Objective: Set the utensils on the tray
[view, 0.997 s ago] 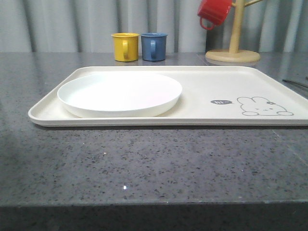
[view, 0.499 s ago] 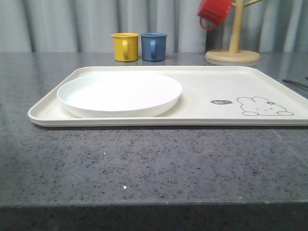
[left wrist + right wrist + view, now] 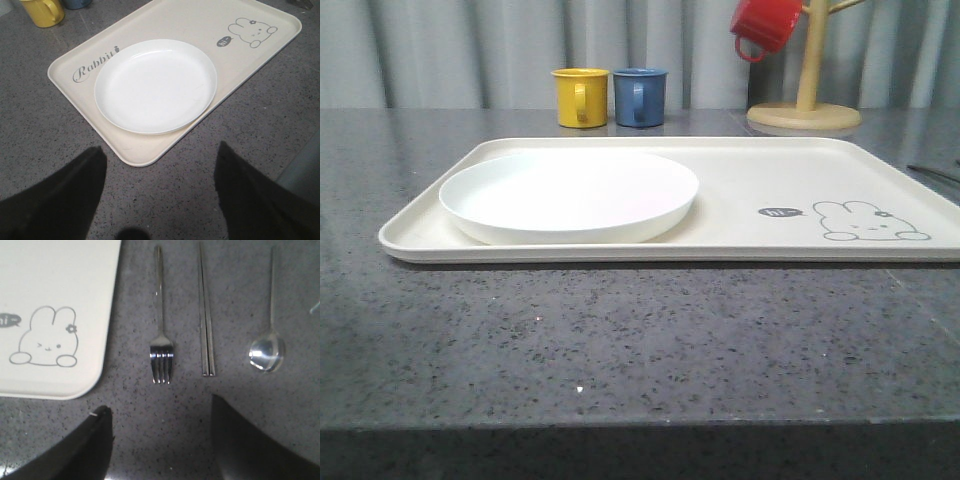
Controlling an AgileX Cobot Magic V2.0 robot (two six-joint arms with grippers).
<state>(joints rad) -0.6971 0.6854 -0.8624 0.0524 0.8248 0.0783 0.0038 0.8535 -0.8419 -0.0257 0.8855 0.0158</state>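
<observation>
No change was seen in the front view against the frames of a second and half a second earlier; tray and plate sat exactly as before.

Left gripper (image 3: 160,195) hovered over the bare counter (image 3: 620,350) just short of the tray's near edge, fingers spread wide, nothing held. Right gripper (image 3: 160,440) likewise wide apart and empty, above the counter near the fork tines.

The plate (image 3: 570,195) lay on the left half of the tray (image 3: 740,235). Fork (image 3: 161,335), chopsticks (image 3: 206,315) and spoon (image 3: 268,340) lay side by side on the counter beside the tray's rabbit corner, off the tray.

Farther back stood the yellow mug (image 3: 580,97) and blue mug (image 3: 640,96), the red mug (image 3: 765,25) hanging on a wooden stand (image 3: 805,100).
</observation>
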